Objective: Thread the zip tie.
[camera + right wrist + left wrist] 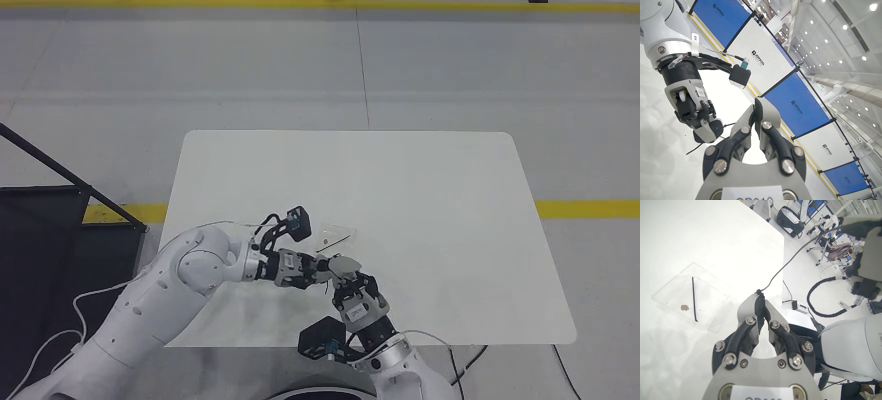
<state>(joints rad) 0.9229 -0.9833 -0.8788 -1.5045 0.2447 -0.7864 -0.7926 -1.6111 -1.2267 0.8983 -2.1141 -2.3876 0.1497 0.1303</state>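
A thin black zip tie point(791, 256) hangs in the air between my two grippers, over the table. My left gripper point(761, 299) is shut on it near its head point(758, 292), and a short end sticks out on the other side point(693, 149). The strap runs from there to my right gripper point(755, 109), which is shut on its far part; that gripper also shows in the left wrist view point(853, 226). From above, the left gripper point(325, 272) and the right gripper point(351, 290) are almost touching.
A clear shallow tray point(715, 289) lies on the white table point(440, 200) just beyond the grippers, with a second black zip tie point(694, 298) and a small brown scrap point(685, 307) in it. The tray also shows from above point(340, 238).
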